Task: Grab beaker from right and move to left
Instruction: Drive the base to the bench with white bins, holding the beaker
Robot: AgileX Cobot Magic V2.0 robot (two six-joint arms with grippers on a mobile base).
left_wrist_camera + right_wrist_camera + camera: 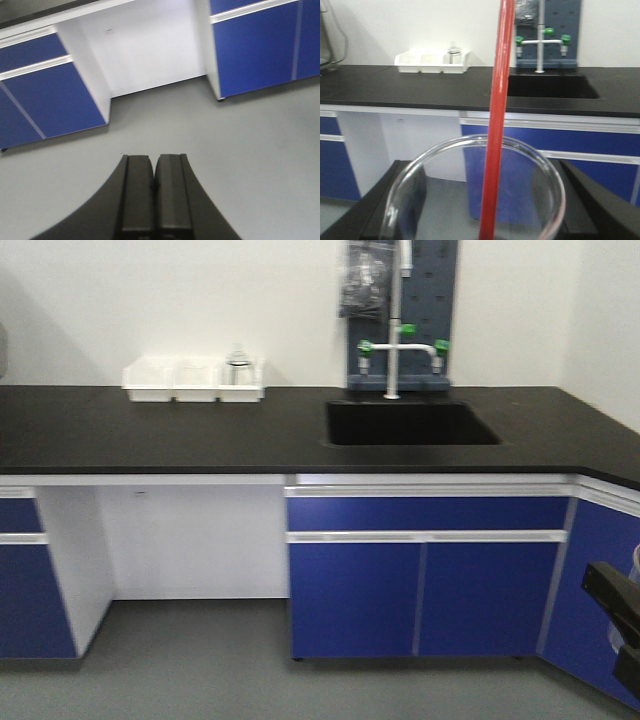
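Nearest us, our right gripper (480, 215) holds the beaker (520, 190), jaws seemingly clamped on its glass at 9 and 3 o'clock, with the red spoon (496, 125) rising toward 12. Our left gripper (154, 192) hangs over the floor (250, 150), jaws together. Beyond, the bench (150, 430) bears white trays (195, 380) at 11 o'clock.

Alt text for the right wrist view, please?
Close up, the right gripper holds a clear beaker with a red spoon standing in it. Behind: a black counter with white trays and a sink.
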